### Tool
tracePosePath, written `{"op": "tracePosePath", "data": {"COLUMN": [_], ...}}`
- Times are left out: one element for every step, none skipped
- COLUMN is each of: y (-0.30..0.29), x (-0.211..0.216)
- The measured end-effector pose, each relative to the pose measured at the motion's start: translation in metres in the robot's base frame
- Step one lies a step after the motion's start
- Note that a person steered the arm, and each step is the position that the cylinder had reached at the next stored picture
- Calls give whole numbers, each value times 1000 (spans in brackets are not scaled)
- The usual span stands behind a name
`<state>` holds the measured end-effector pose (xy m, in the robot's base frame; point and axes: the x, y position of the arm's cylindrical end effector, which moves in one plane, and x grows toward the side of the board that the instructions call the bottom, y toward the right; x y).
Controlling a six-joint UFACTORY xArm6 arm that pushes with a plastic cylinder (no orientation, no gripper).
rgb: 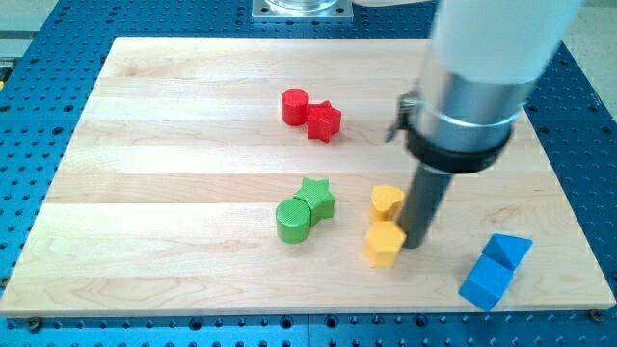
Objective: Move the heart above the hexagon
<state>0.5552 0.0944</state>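
This looks like a robotics lab or test bench. A pale wooden board (174, 145) lies on a blue metal table (29, 125) drilled with a regular grid of holes. A metal mounting plate (301, 9) sits at the view's top, and small coloured blocks (310, 115) are scattered on the board

No text, label, brand, number or sign can be read anywhere.

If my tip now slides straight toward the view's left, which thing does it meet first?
Probably the yellow hexagon: my tip stands at its right side, apparently touching it already. The yellow heart lies just above that line.
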Motion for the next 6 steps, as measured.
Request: {"op": "tracePosePath", "data": {"y": [-2, 54, 90, 61, 28, 16], "x": [-2, -27, -41, -49, -49, -44]}}
